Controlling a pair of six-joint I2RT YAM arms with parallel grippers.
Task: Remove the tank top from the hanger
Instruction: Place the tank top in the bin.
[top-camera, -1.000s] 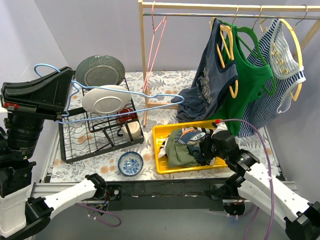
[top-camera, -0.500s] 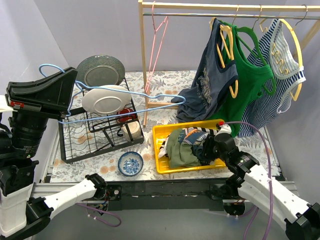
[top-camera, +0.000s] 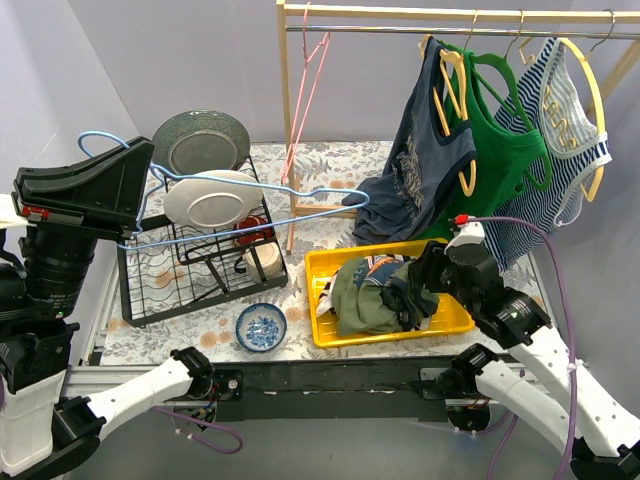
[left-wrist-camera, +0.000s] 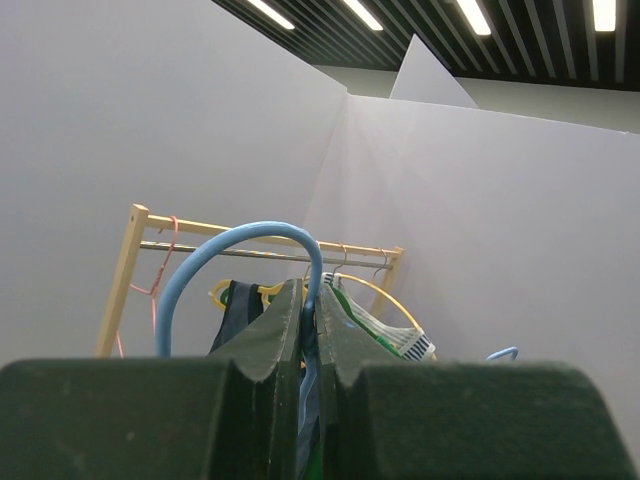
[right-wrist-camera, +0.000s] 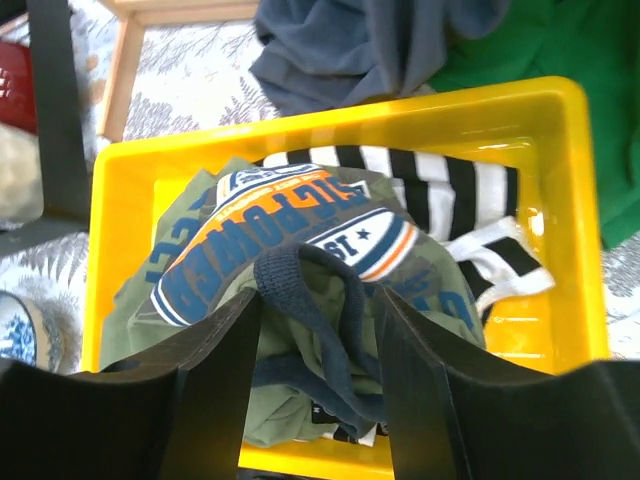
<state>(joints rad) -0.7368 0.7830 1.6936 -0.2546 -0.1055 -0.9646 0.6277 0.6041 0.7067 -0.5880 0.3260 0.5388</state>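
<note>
Left gripper: the left gripper (left-wrist-camera: 310, 345) is pinched tight on the thin light-blue wire hanger (top-camera: 240, 205), raised well above the worktop; the hook curls just above its fingertips and the bare frame runs off to its right.
Hanger state: nothing hangs on it, so I judge the garment is already off.
Tank top: the olive-green cotton tank top with an orange and navy printed badge (right-wrist-camera: 300, 250) lies crumpled directly below the right gripper (right-wrist-camera: 318, 330), inside the glossy yellow rectangular plastic bin (right-wrist-camera: 575, 200), its navy-edged strap looping up between the fingers.
Right gripper: its jaws stand apart, straddling that strap without pinching it.
Step in hand: letting go of the shirt over the bin, by my reading.
Next move: probably closing the right gripper on the shirt.
Textures: soft, limp knit; a black-and-white striped cloth (right-wrist-camera: 440, 190) lies beyond the fingers; rigid, slick bin walls.
</note>
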